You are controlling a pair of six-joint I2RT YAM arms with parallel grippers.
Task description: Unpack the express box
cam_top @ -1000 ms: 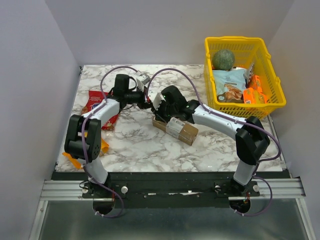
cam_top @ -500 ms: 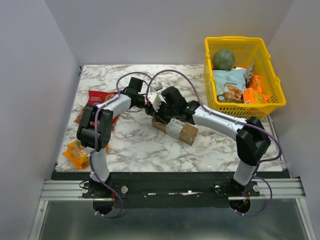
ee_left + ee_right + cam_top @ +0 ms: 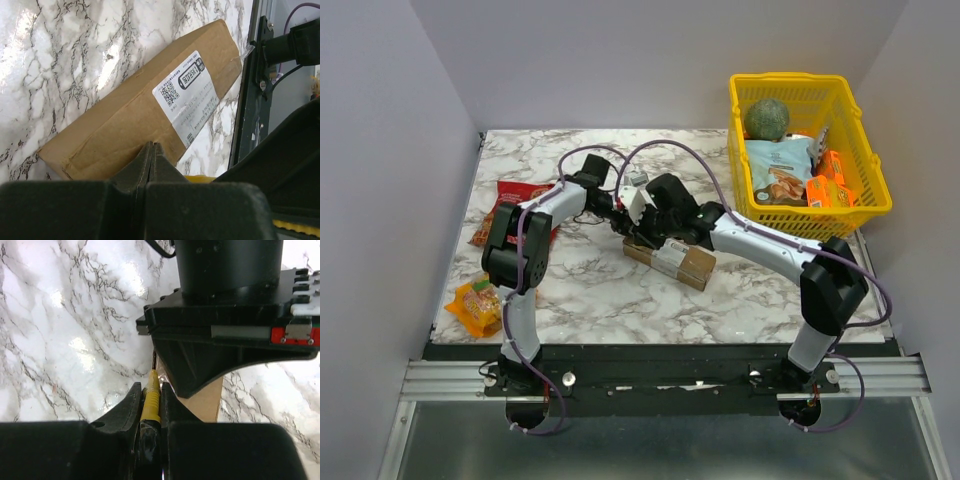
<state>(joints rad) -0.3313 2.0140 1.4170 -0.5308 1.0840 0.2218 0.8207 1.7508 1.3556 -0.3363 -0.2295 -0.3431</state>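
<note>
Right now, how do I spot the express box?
Find the marble table's middle, where both arms meet: the express box lies flat by the right end effector, which pinches a yellow tool. Unlike the red and orange snack bags, it is brown cardboard with a white label.

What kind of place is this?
Probably a robot test cell, not a home or shop: two arms are bolted to a metal rail at the edge of a marble-pattern table, plain grey walls close it in, and a cardboard box and a yellow basket of groceries look set out as props.
</note>
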